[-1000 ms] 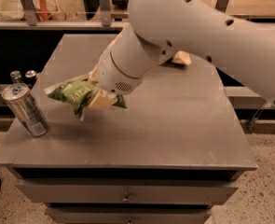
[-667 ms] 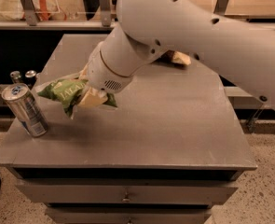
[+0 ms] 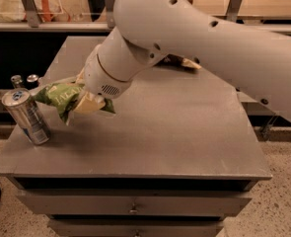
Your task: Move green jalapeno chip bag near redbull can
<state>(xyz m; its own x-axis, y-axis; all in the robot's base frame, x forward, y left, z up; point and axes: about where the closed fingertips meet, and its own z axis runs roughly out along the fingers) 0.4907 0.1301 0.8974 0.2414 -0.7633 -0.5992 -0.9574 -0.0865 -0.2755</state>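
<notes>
The green jalapeno chip bag is crumpled and just above the grey table at its left side. My gripper is opening at the bag's right part, with the big white arm stretching up to the right behind it. The redbull can, silver and blue with a silver top, stands tilted near the table's front left corner. The bag's left tip is almost at the can's top; I cannot tell if they touch.
A brown and tan chip bag lies at the back of the table, mostly behind my arm. Two small dark cans with silver tops stand beyond the table's left edge. A counter with rails runs along the back.
My gripper has carried the green bag leftward, closer to the redbull can. The can has not moved.
</notes>
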